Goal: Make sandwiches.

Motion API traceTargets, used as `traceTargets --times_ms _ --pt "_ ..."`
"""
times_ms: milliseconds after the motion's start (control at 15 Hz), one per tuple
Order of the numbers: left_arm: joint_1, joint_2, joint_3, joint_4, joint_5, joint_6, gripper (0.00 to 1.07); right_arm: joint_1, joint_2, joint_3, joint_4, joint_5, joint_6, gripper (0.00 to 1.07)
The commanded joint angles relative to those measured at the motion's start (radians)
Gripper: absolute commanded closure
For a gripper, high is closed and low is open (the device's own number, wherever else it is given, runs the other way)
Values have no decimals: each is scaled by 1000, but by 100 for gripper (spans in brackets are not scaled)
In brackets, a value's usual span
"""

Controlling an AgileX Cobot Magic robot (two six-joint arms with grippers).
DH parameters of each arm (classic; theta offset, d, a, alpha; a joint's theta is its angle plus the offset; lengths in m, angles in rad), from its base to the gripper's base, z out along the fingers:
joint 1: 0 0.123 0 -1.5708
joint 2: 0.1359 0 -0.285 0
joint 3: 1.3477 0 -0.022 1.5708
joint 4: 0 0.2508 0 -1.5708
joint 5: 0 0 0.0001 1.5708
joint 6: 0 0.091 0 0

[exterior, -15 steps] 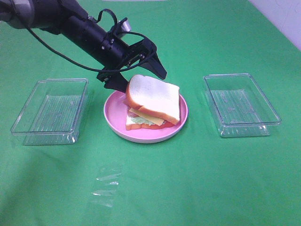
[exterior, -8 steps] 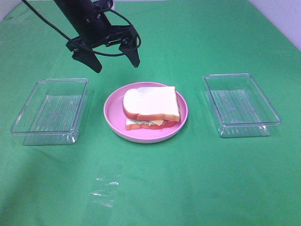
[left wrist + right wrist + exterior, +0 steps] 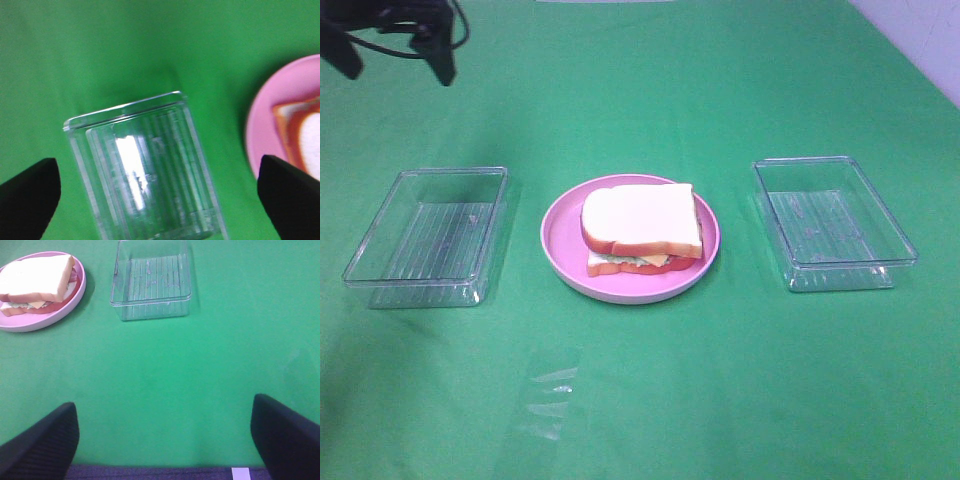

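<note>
Exterior high view: the sandwich (image 3: 642, 232) lies complete on the pink plate (image 3: 563, 240), between the two clear boxes (image 3: 428, 236) (image 3: 832, 222). One second ago the left gripper (image 3: 395, 55) stood just behind the top bread; now it has gone up to the far left corner, spread wide and carrying nothing. The top slice has settled flat and square on the stack. I judge the assembling is finished and the arm is going away.

Left wrist view: both fingers (image 3: 27, 192) stand far apart, nothing between them, above the left box (image 3: 145, 172); the plate edge shows aside.

Right wrist view: the right gripper (image 3: 165, 432) is also spread and empty, well apart from the sandwich (image 3: 35, 282) and the right box (image 3: 151, 280).
</note>
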Motion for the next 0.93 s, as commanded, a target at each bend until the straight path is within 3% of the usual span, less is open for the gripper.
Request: traceTargets --times_ms 67,133,267,533,600,933 --pt "107 -15 29 -15 103 42 4 -7 -31 2 2 -2 -7 18" --pt "157 -17 63 -48 103 44 4 -7 -31 2 2 -2 -7 18" --pt "164 -35 125 -40 103 45 4 -7 -31 2 2 -2 -7 18" --pt "164 -229 405 -28 103 44 4 -7 -31 2 2 -2 -7 18" --pt "164 -412 601 -28 102 43 4 -7 -31 2 2 -2 -7 18" --pt "164 -901 1004 -36 57 41 4 -7 -31 2 2 -2 -7 18"
